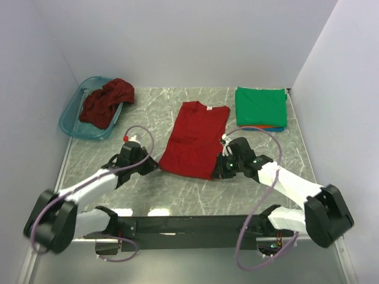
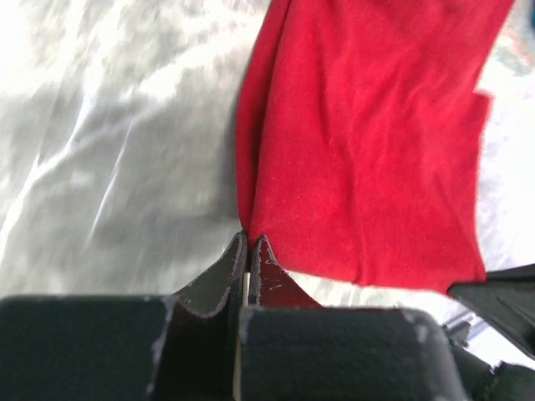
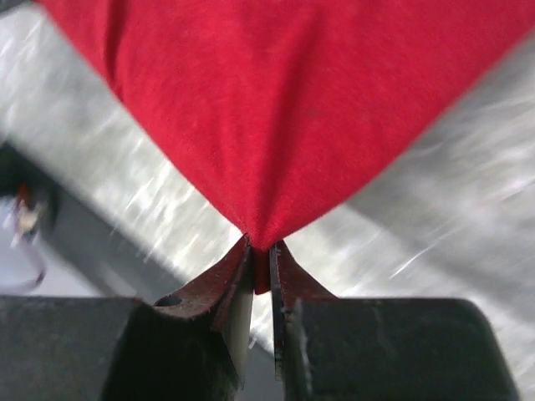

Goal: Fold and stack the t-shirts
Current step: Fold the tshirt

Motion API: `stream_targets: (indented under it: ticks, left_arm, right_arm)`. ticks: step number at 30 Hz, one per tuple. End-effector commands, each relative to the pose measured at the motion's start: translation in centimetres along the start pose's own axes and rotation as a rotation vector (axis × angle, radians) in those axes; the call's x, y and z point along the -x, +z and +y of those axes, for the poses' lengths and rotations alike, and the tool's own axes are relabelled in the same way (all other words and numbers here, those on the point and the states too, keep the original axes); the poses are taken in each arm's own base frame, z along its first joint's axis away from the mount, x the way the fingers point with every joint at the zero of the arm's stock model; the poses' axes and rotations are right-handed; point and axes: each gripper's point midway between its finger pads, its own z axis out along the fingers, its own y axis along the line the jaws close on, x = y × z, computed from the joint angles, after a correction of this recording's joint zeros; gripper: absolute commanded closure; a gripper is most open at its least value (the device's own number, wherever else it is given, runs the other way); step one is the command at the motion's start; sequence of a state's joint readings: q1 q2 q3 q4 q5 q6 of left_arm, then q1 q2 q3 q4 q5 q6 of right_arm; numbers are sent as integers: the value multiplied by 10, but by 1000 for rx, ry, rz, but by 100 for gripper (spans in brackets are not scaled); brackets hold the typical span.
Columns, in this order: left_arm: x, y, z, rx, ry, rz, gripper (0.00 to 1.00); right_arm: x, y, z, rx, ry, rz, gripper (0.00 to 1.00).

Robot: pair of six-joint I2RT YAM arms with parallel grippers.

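Hem of red t-shirt [image 1: 195,139]: right gripper [image 3: 262,251] pinches, left gripper [image 2: 249,242] seemingly too.

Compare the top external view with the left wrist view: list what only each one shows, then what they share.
Only top external: the teal basket at the far left holding a crumpled maroon t-shirt, the folded green t-shirt at the far right, and the full outline of the red t-shirt.
Only left wrist: a close look at the left pincer shut on the red cloth's edge, its jaws nearly touching.
Both: the red t-shirt, the marbled table, and the left pincer at the shirt's near left corner.
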State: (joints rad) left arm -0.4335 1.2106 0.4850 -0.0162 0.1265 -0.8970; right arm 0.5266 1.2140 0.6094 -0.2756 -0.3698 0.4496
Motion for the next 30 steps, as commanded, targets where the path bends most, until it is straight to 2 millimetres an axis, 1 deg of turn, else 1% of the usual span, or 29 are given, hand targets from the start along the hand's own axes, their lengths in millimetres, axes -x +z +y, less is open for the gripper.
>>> stream_targets:
  ticks: [1,2,3,4,5,6,7,9,10,11,12,13,14,15,17,18,19,21,22,23,24,25,26,27,28,29,30]
  left_arm:
    - [0,-27,2,-7,-28,-52,99]
    - [2,-33,2,-8,-36,-71,100]
    - [-4,-40,9,18,-44,-58,99]
    - [2,-52,2,-17,-41,-97,99]
    - [2,-59,2,-17,-46,-105,100]
    - [5,-66,3,-12,-50,-132,99]
    - [7,-80,0,-30,-52,-158,99]
    - [11,-94,-4,-54,-61,-193,99]
    - [11,-102,-5,-60,-60,-196,99]
    - [15,-115,-13,-103,-54,-229,99]
    - [17,-121,-14,-109,-55,-241,99]
    - [28,-134,-18,-120,-56,-301,98]
    - [28,-138,-16,-110,-49,-305,97]
    - [30,-142,-18,-112,-46,-317,96]
    - [34,-148,-20,-114,-34,-338,95]
    - [35,-148,-21,-114,-31,-337,96]
    - [33,-145,-20,-106,-27,-323,96]
    - [32,-140,-18,-94,-28,-310,97]
    - [29,-135,-14,-78,-28,-296,98]
    - [30,-133,-10,-60,-46,-302,98]
    - [28,-131,-7,-44,-56,-296,98]
    - [28,-129,-3,-26,-68,-294,98]
    - [29,-129,1,-7,-96,-306,98]
    - [29,-129,3,2,-106,-308,97]
    - [29,-129,5,9,-117,-313,97]
    - [30,-130,6,15,-133,-320,97]
    - [30,-130,7,16,-138,-323,97]
  right_arm:
    - [-39,-28,28,125,-38,141,81]
    - [-45,-33,35,148,-58,162,81]
    - [-46,-38,42,166,-77,168,81]
    - [-51,-46,48,187,-85,184,81]
    - [-57,-51,56,214,-103,203,80]
    - [-59,-55,64,243,-108,212,80]
    - [-64,-62,72,285,-112,228,80]
    - [-73,-70,88,347,-121,254,80]
    - [-73,-76,96,381,-133,246,80]
    - [-77,-83,105,427,-136,263,80]
    - [-81,-89,115,464,-138,276,80]
    - [-80,-96,124,507,-154,261,79]
    - [-83,-102,130,543,-164,266,78]
    - [-83,-103,131,548,-154,263,78]
    - [-81,-101,128,524,-145,245,77]
    - [-78,-95,122,483,-137,223,78]
    - [-80,-93,121,471,-147,224,78]
    - [-74,-84,115,399,-189,171,76]
    - [-77,-79,115,365,-222,169,76]
    - [-76,-76,115,339,-244,158,76]
    - [-65,-71,112,280,-257,104,73]
    - [-64,-64,111,246,-263,102,70]
    - [-69,-62,118,246,-304,103,67]
    - [-66,-59,123,234,-331,84,61]
    - [-65,-49,123,198,-363,72,60]
    - [-69,-48,136,208,-416,64,56]
    - [-71,-44,142,203,-464,58,54]
